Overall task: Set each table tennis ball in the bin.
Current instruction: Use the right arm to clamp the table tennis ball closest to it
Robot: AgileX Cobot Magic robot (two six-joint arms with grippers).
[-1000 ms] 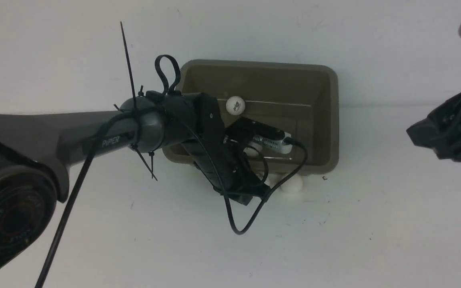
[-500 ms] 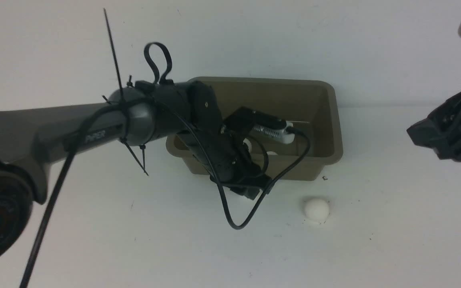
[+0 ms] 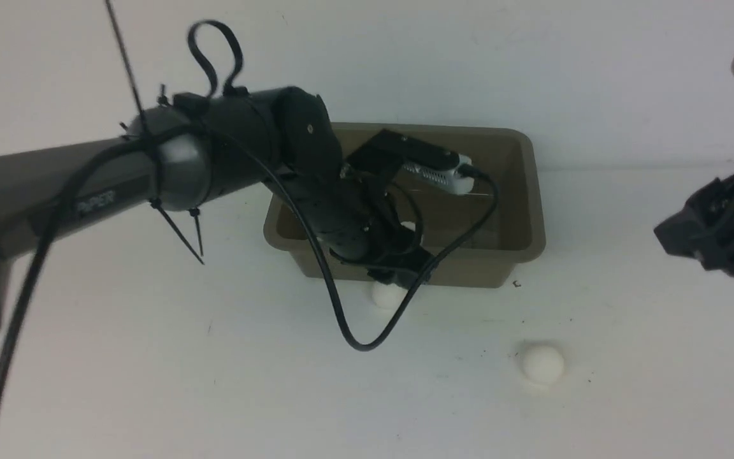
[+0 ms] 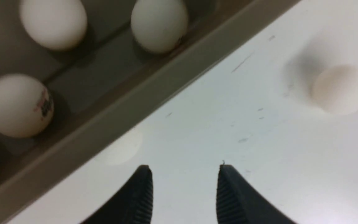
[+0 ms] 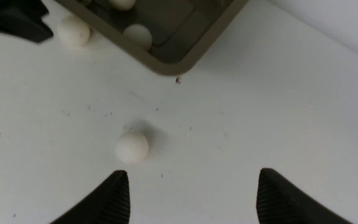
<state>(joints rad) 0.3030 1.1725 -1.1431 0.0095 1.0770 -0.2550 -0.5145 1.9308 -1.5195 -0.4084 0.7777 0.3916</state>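
**Changes since a second ago:** the bin [image 3: 469,274], then tipped up on its front edge, now sits flat. The left arm [image 3: 86,191] has swung higher. One ball has rolled away from the bin's front wall toward the near right of the table [image 3: 150,382].

**Left arm:** reaches across the bin's near-left part. A slack cable [image 3: 354,344] loops down from it in front of the bin.

**Bin:** upright, far centre of the table.

**Right gripper** [image 5: 194,171]**:** jaws spread wide and empty, held above the table's right side.

**Left gripper** [image 4: 184,168]**:** over the table just outside the bin's front rim, jaws parted with nothing between them.

**Balls:**
- Four balls [image 4: 17,105] lie inside the bin.
- The loose ball [image 3: 543,363] sits on open table, well clear of the bin and just ahead of one right fingertip.
- A second ball [image 3: 387,294] sits outside the bin, just beside its front wall and under the left gripper.

**Hazards, as judged:**
- An off-centre pinch would probably squirt the loose ball further off, perhaps out of reach.
- The second ball leaves little room for a finger on the wall side, so a descending jaw could strike the rim and tip the bin, spilling what it holds.
- The hanging cable could sweep either ball or snag the rim.
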